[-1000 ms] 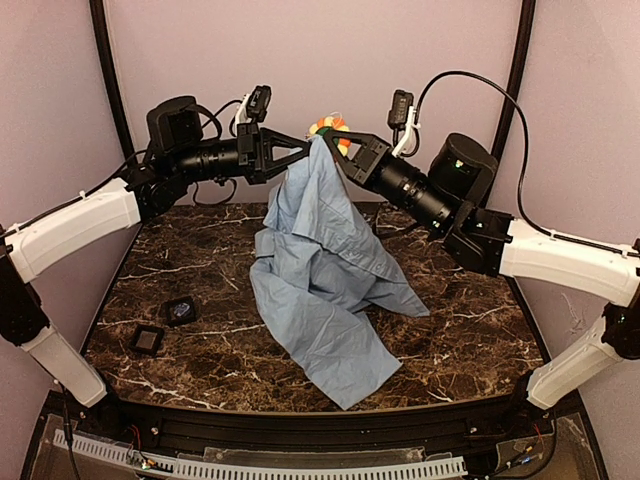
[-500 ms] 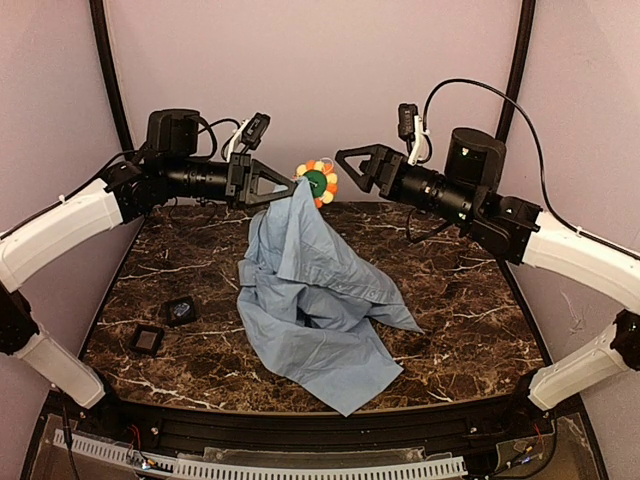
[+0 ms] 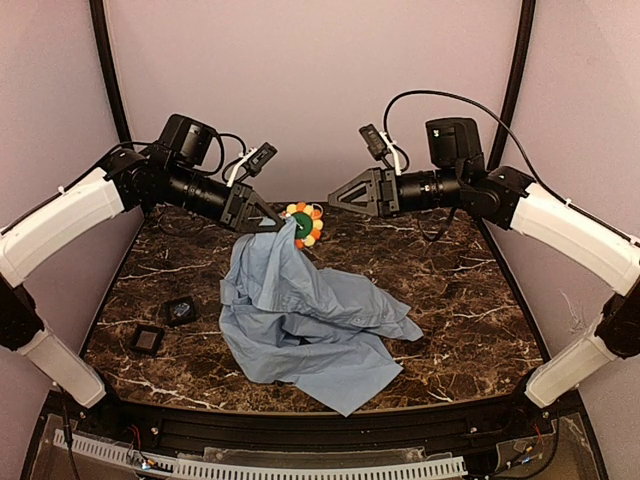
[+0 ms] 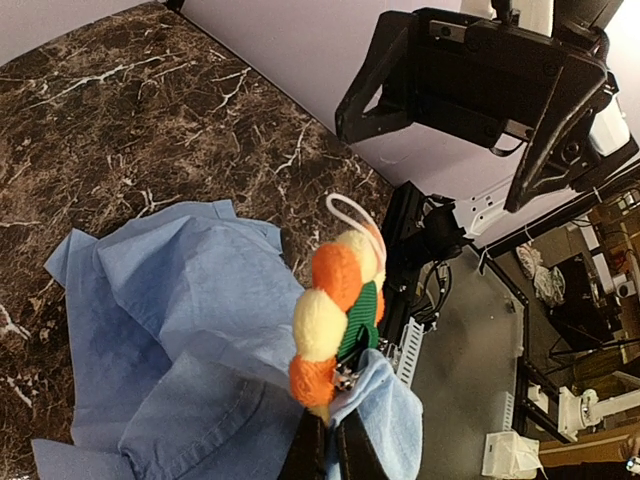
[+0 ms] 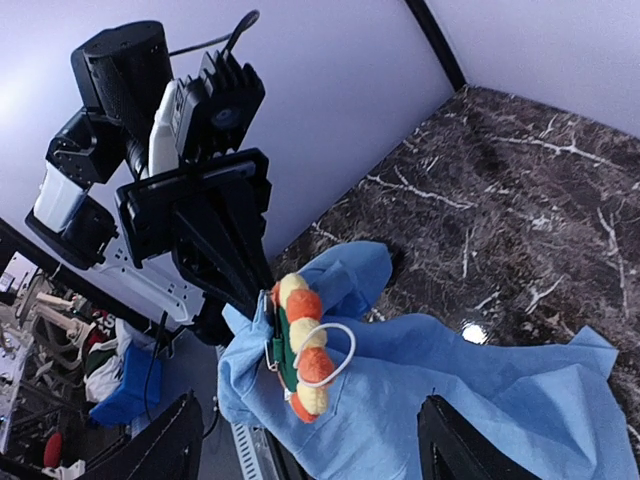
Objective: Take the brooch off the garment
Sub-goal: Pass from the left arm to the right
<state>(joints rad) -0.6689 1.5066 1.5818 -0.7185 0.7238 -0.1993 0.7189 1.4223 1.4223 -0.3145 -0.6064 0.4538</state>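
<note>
The light blue garment point(image 3: 300, 320) lies heaped on the marble table, with one corner lifted. My left gripper point(image 3: 276, 226) is shut on that lifted fold. The brooch point(image 3: 303, 224), a flower of orange and yellow petals round a green centre, is clipped to the fabric right at the left fingertips. In the left wrist view the brooch point(image 4: 335, 300) stands edge-on just above the gripper point(image 4: 325, 450), over the garment point(image 4: 170, 330). My right gripper point(image 3: 336, 200) hangs open a short way right of the brooch, touching nothing. From the right wrist, the brooch point(image 5: 300, 345) sits between the spread fingers point(image 5: 165, 450), well ahead of them.
Two small black square pads point(image 3: 180, 310) point(image 3: 148, 339) lie at the table's left front. The marble table point(image 3: 450, 300) ends at a purple back wall close behind both grippers. The garment covers the table's middle.
The right gripper opened, let go near the brooch and drew back to the right. The left gripper moved down and left with the fabric, the brooch still on it.
</note>
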